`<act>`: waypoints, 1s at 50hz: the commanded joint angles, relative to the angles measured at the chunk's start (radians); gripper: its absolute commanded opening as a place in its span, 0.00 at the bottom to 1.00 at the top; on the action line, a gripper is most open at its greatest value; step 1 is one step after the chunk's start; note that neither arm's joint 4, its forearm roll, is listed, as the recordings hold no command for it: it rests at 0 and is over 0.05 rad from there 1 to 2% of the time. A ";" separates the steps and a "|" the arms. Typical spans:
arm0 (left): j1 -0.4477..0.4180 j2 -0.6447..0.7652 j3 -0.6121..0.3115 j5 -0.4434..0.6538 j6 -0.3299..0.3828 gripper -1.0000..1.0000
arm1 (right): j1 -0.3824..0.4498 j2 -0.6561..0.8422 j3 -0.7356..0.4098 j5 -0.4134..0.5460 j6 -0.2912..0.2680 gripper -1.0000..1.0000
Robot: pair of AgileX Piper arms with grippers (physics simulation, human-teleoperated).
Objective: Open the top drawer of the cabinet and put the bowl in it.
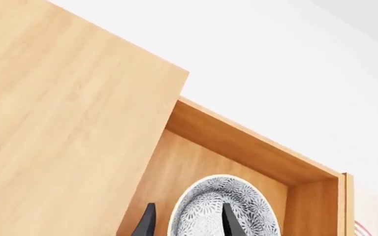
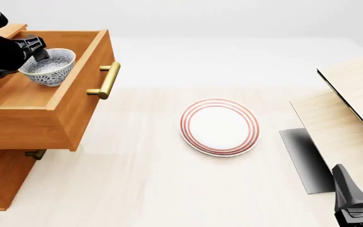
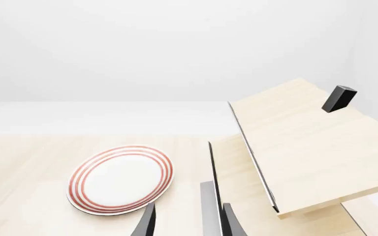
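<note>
One cabinet [image 2: 17, 142] is standing at the left edge of the worktop [image 2: 137, 189] in the front view, and its top drawer [image 2: 74, 94] is standing pulled out, with its brass handle [image 2: 106, 80] facing the middle of the worktop. Only two handles are showing there: that one, and the tip of a lower one [image 2: 35, 153] peeking out under the drawer front. One bowl [image 2: 49, 66] is sitting within the drawer's walls, tilted, and the left hand [image 2: 39, 52] is open around its rim, one finger inside the bowl and one outside. Whether the bowl is touching the drawer floor, I cannot tell. One plate [image 2: 219, 126] with red rings is lying flat mid-worktop, well apart from the cabinet. Two pale boards [image 2: 351, 118] are leaning at the right, one above the other.

The left wrist view is showing the speckled inside of the bowl [image 1: 225, 209], the finger [image 1: 230, 219] lying across it, and the drawer's plain wood interior [image 1: 196, 167], with a sliver of the plate's red rim at the frame edge. The right wrist view is showing the right hand [image 3: 185, 221] with its two fingers set a little apart and gripping nothing, the plate [image 3: 120, 178] beyond them, and a small black block [image 3: 338, 98] on the upper board [image 3: 307, 142], which the front view is not showing. In the front view the right hand [image 2: 358, 189] is sitting low at the right corner.
</note>
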 commanded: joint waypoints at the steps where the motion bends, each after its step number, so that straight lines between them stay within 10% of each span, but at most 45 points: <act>1: -0.002 -0.026 0.006 0.005 0.009 1.00 | 0.000 -0.001 0.000 0.000 0.000 1.00; 50: -0.022 -0.322 0.077 0.174 0.059 1.00 | 0.000 -0.001 0.000 0.000 0.000 1.00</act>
